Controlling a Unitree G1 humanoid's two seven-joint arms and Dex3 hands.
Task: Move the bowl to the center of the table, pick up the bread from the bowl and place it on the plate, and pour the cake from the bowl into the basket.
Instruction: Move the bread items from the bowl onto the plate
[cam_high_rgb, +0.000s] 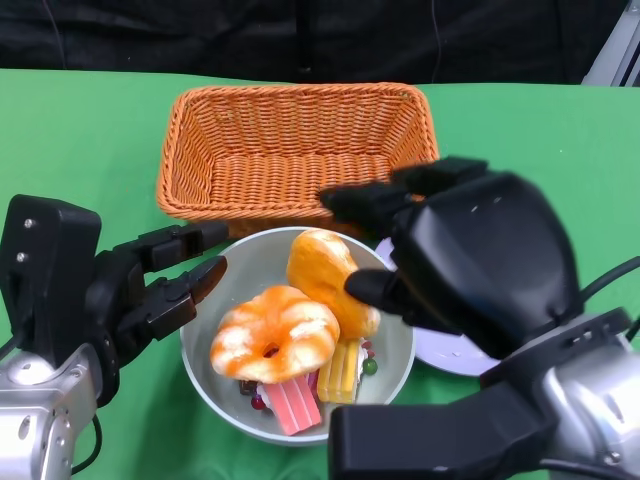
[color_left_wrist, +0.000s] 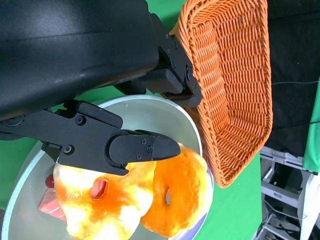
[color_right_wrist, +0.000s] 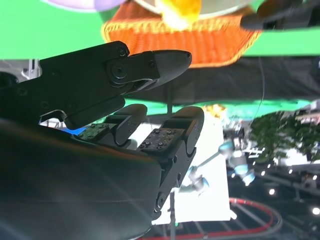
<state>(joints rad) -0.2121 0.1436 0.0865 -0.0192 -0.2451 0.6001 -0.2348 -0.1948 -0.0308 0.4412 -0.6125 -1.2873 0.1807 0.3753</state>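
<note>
Two breads (cam_high_rgb: 300, 310) in bowl (cam_high_rgb: 395, 370), basket (cam_high_rgb: 290, 150) behind, left hand (cam_high_rgb: 150, 290) empty, right hand (cam_high_rgb: 450, 250) loose, empty.

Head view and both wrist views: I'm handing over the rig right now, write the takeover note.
Left hand: open, at the bowl's left rim, holding nothing.
Right hand: open, hovering over the bowl's right side, apparently not gripping anything.
Bowl sits in front of the empty basket and holds two breads and the cake. The plate lies right of the bowl, mostly hidden by the right hand.
Done: bowl seems roughly centred.
Left: bread to plate, cake poured into basket.
</note>
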